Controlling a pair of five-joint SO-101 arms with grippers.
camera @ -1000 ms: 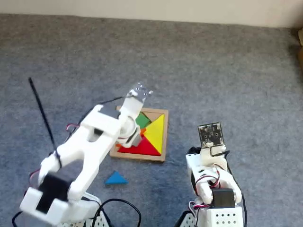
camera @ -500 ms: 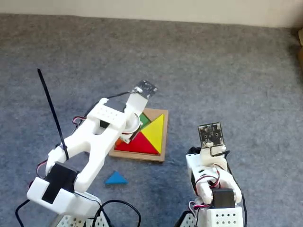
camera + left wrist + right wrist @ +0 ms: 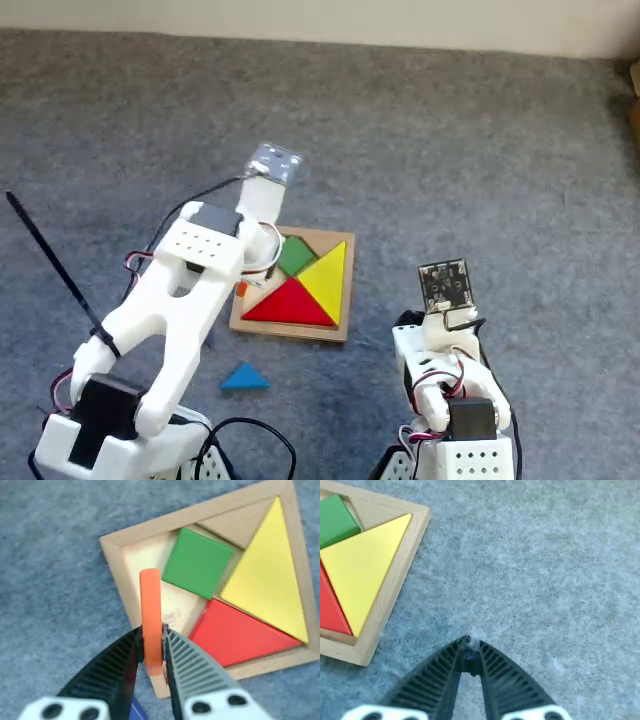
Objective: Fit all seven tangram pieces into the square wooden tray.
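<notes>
Gripping orange piece [image 3: 150,620] on edge, left fingers [image 3: 192,666] have shifted toward left edge of tray [image 3: 113,549]; right fingers [image 3: 434,681] clenched, unmoved.

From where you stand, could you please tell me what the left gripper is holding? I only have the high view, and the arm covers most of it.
Observer: The left gripper is shut on an orange piece, held on edge over the tray.
Operator: Thank you. Is there bare tray floor below it?
Observer: Yes, the left wrist view shows bare wood between the rim, the green square and the red triangle.
Operator: And the right gripper?
Observer: The right gripper is shut and empty, over the carpet beside the tray's edge by the yellow triangle.
</notes>
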